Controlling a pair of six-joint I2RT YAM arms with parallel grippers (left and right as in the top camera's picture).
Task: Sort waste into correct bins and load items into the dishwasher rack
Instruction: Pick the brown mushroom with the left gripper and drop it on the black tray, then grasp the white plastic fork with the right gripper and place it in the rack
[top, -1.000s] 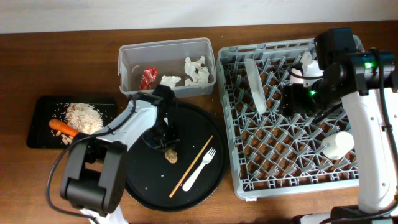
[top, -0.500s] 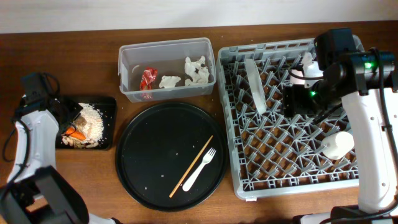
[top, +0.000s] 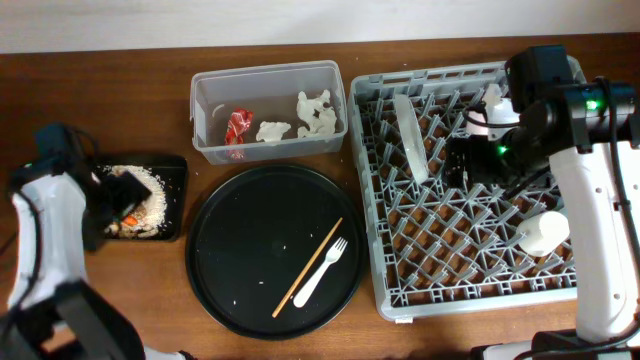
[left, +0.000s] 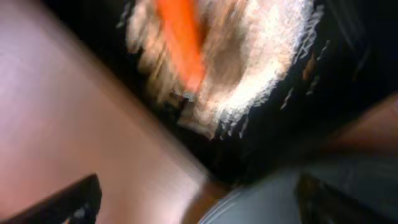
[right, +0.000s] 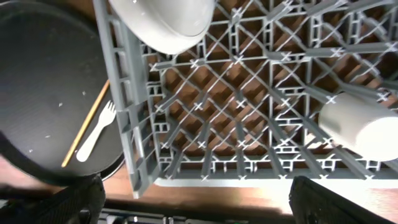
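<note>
My left gripper (top: 118, 198) hangs open over the shallow black tray (top: 172, 170), which holds beige crumbs (top: 148, 205) and an orange carrot (top: 127, 214). The left wrist view is blurred but shows the carrot (left: 183, 43) on the crumbs (left: 255, 68), and nothing between the fingers. The clear tub (top: 205, 90) contains a red wrapper (top: 238, 125) and white tissues (top: 316, 112). My right gripper (top: 462, 165) is open and empty above the dishwasher rack (top: 395, 290). In the rack are an upright plate (top: 410, 135), a bowl (right: 165, 22) and a white cup (top: 543, 232).
The big round black tray (top: 240, 220) lies between the bins and the rack. On it are a wooden chopstick (top: 308, 267) and a white fork (top: 322, 270). The right arm's body covers the rack's back right corner.
The left arm swung from the brown lump on the round tray to the black tray and opened. The lump is gone from the round tray. The right jaws spread wider.
</note>
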